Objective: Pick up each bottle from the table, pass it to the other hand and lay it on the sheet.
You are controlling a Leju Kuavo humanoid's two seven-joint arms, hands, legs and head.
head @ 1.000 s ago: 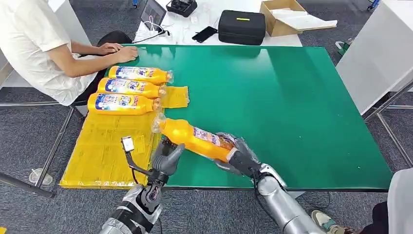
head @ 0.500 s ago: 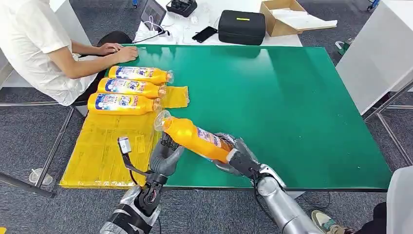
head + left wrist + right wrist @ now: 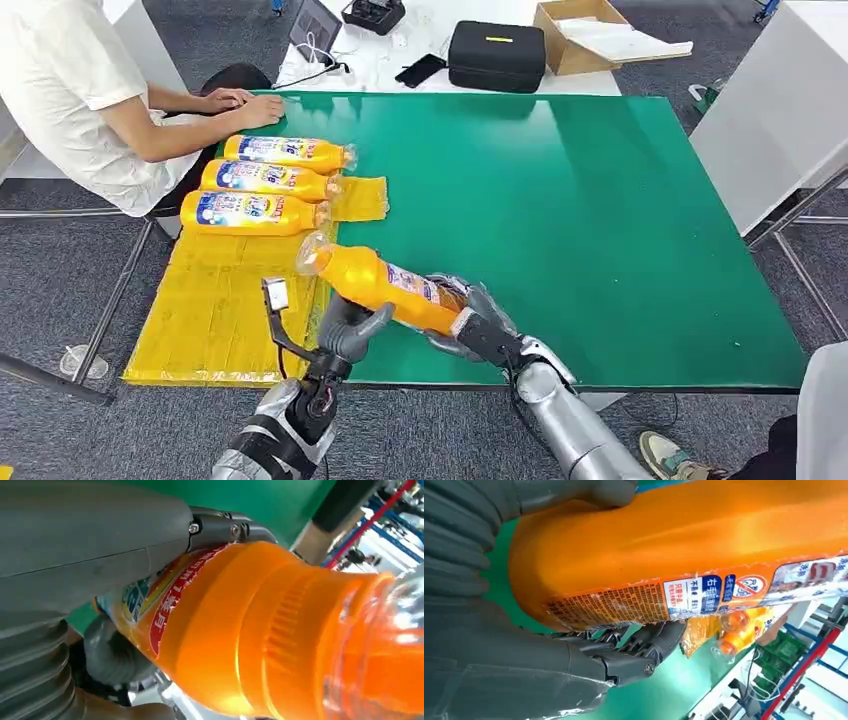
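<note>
An orange bottle (image 3: 375, 283) with a clear cap end hangs tilted over the near edge of the green table (image 3: 600, 200), cap toward the yellow sheet (image 3: 215, 310). My right hand (image 3: 475, 325) grips its base end (image 3: 684, 535), fingers (image 3: 634, 655) wrapped under it. My left hand (image 3: 348, 328) sits spread just beneath the bottle's shoulder, thumb (image 3: 100, 540) lying along the label, not closed round it. Three more orange bottles (image 3: 262, 178) lie side by side on the far part of the sheet.
A seated person (image 3: 80, 90) rests both hands on the table's far left corner, close to the laid bottles. A black case (image 3: 496, 55), a cardboard box (image 3: 590, 35) and a phone sit on a white table behind. A white cabinet (image 3: 780, 110) stands to the right.
The right hand has carried the bottle leftward toward the sheet. The left hand has come up and to the right, closer under the bottle.
</note>
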